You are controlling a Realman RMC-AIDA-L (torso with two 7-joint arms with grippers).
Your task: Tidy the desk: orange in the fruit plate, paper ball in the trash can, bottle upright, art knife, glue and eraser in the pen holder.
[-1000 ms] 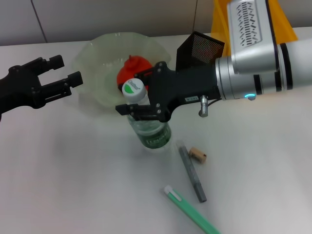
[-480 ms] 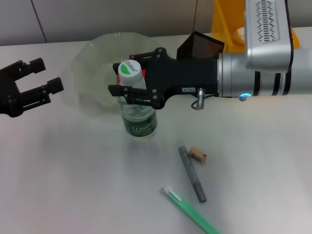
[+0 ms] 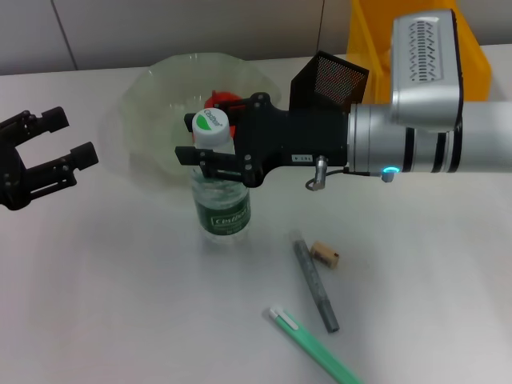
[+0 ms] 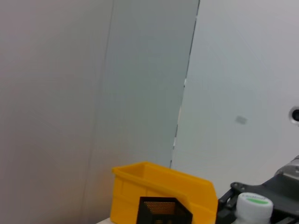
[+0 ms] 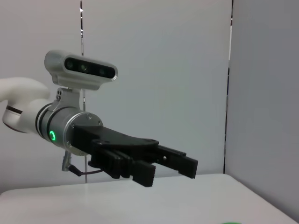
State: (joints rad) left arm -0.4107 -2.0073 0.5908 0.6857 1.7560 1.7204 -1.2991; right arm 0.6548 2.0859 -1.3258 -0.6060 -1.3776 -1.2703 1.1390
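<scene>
The clear bottle [image 3: 221, 200] with its green-marked white cap is held upright over the white desk [image 3: 120, 304], just in front of the pale green fruit plate [image 3: 152, 88]. My right gripper [image 3: 210, 146] is shut on the bottle's neck under the cap. The orange [image 3: 216, 99] lies in the plate, mostly hidden behind the gripper. The left gripper [image 3: 72, 136] hangs open at the far left, holding nothing. A tan eraser [image 3: 326, 254], a grey art knife [image 3: 314, 284] and a green glue stick [image 3: 316, 350] lie on the desk. The black mesh pen holder [image 3: 332, 78] stands behind my right arm. The paper ball is out of view.
The yellow trash can [image 3: 364, 28] stands at the back right, largely covered by my right arm. In the left wrist view, the trash can [image 4: 163, 186], pen holder [image 4: 163, 212] and bottle cap [image 4: 254, 205] show. The right wrist view shows the left gripper [image 5: 168, 169] over the desk.
The right gripper has carried the bottle leftward and brought it from a tilt to upright over the desk. The left gripper has drawn back to the left.
</scene>
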